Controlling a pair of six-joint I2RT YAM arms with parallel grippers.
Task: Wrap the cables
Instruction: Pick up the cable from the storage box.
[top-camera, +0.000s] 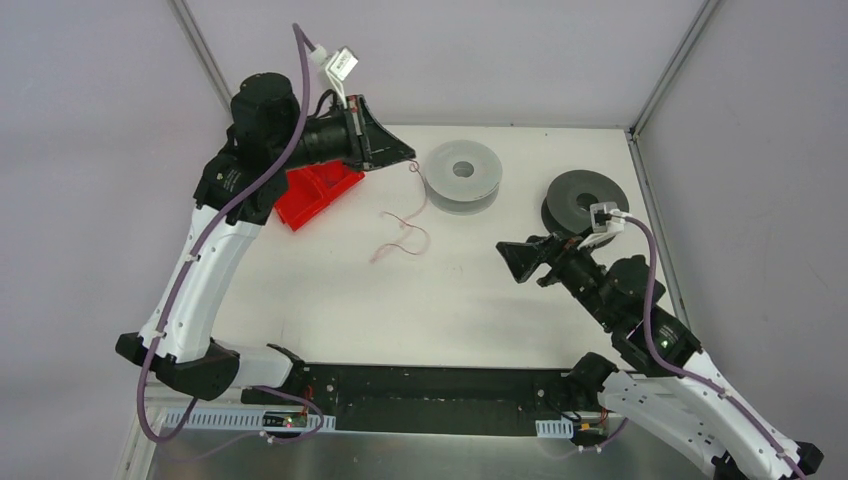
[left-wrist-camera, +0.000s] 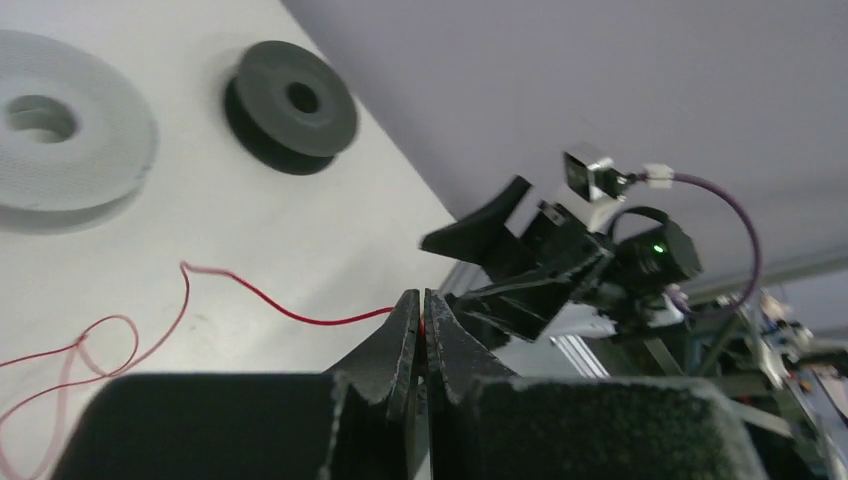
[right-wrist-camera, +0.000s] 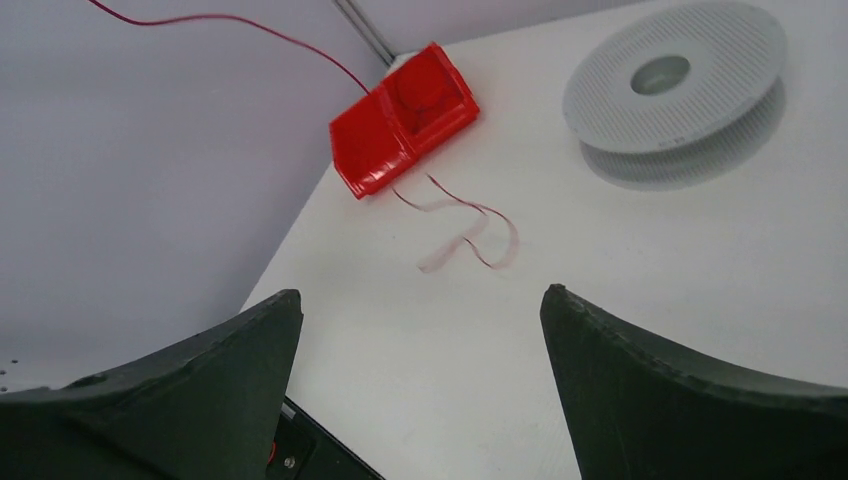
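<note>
The cable (top-camera: 400, 235) is a very thin red wire lying in loose curls on the white table (top-camera: 330, 300). One end rises to my left gripper (top-camera: 410, 158), which hangs above the table just left of the light grey spool. In the left wrist view that gripper (left-wrist-camera: 422, 300) is shut on the cable (left-wrist-camera: 260, 295), which trails off left in a wavy line. My right gripper (top-camera: 510, 255) hovers right of the curls, wide open and empty. From the right wrist its jaws (right-wrist-camera: 420, 295) frame bare table, with the cable (right-wrist-camera: 470, 235) lying beyond them.
A light grey spool (top-camera: 462, 175) lies flat at the back middle, and a dark grey spool (top-camera: 585, 200) sits to its right, behind my right wrist. A red tray (top-camera: 320, 195) sits at the back left under my left arm. Walls close the table's back and sides.
</note>
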